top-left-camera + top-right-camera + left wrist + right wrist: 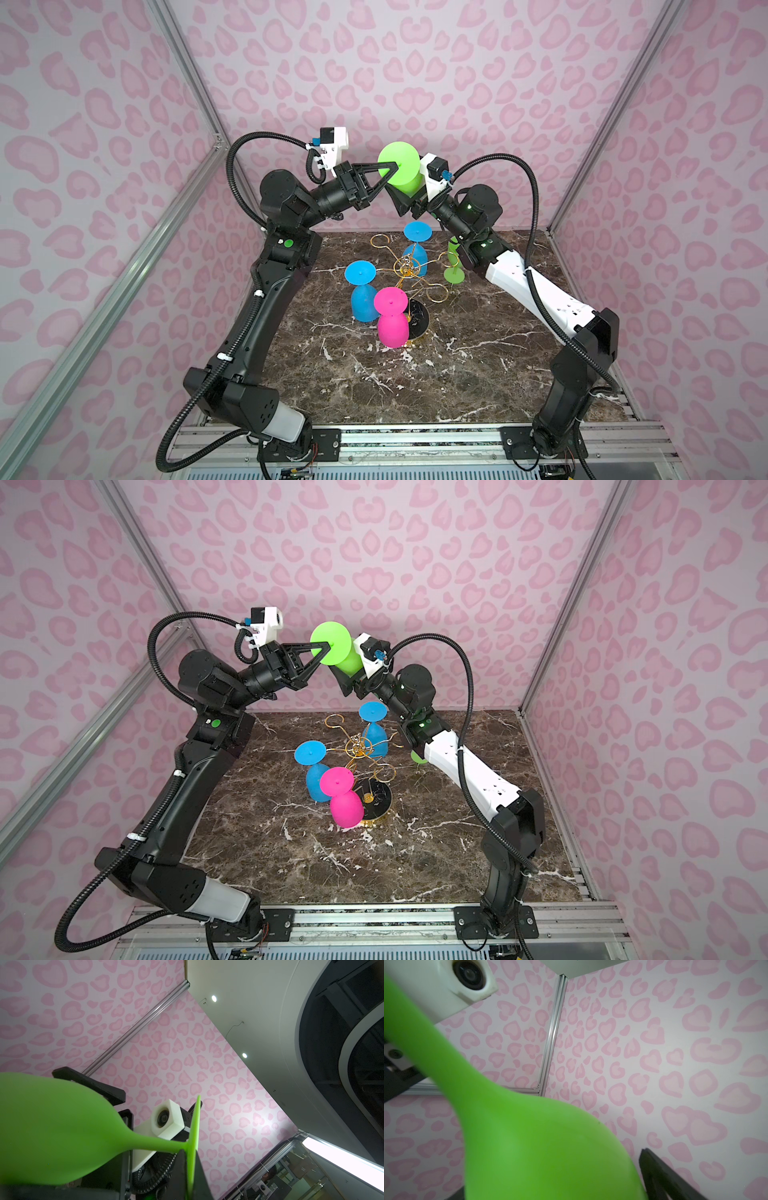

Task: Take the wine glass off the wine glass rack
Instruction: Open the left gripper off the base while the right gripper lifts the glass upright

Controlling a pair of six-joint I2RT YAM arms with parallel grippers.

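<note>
Green wine glass (405, 175) sideways, foot leftward

We're looking into a robotics lab test cell here. An aluminium frame (122, 282) is boxing in the scene, pink heart-print wall panels (415, 62) are closing off three sides, and a marble-look tabletop (457, 374) is serving as the work surface. The left arm (266, 299) and right arm (536, 291) are rising from a metal mounting rail (415, 440) at the front. Above the panels, ceiling downlights (214, 998) and a strip light (342, 1161) are glowing in a larger indoor room.
</note>
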